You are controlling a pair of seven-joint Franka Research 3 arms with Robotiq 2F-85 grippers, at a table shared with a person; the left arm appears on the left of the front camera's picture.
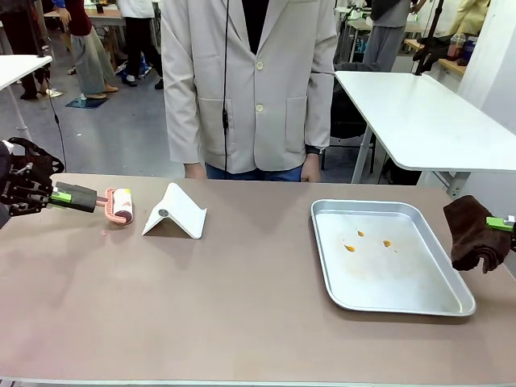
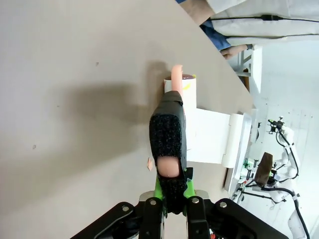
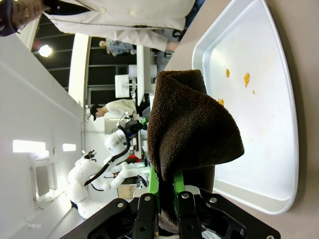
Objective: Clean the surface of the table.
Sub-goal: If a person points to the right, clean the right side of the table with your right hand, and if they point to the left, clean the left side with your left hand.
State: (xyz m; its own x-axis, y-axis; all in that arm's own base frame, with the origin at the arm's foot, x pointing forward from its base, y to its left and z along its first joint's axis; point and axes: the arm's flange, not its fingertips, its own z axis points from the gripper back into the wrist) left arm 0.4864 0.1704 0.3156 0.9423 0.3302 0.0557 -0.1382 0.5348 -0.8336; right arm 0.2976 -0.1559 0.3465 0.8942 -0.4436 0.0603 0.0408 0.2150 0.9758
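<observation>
While the left hand (image 1: 50,196) sits at the left edge of the brownish worktop (image 1: 210,314), its fingers are closed tight on the pink handle of a lint roller (image 1: 121,204). The roller's handle lies nearly level and its pink-and-white head is just above the worktop's surface. In the left wrist view a small pinkish scrap (image 2: 149,163) lies on the worktop just beside the handle. Near the roller head, to its right, stands a white folded stand (image 1: 176,213), shaped like a small tent.

At the right edge, the right hand (image 1: 501,223) is clamped on a dark brown cloth (image 1: 470,234), which hangs bunched from the green pads just beyond the rim of a silver metal tray (image 1: 403,305). The tray lies flat on the right half of the worktop, with a few orange spots (image 1: 349,247) on its floor near the far left corner. Whether the cloth touches the worktop cannot be told.

The worktop spans the whole width of the front view, and a person in a pale jacket (image 1: 250,89) stands at its far side, behind the gap between stand and tray.
</observation>
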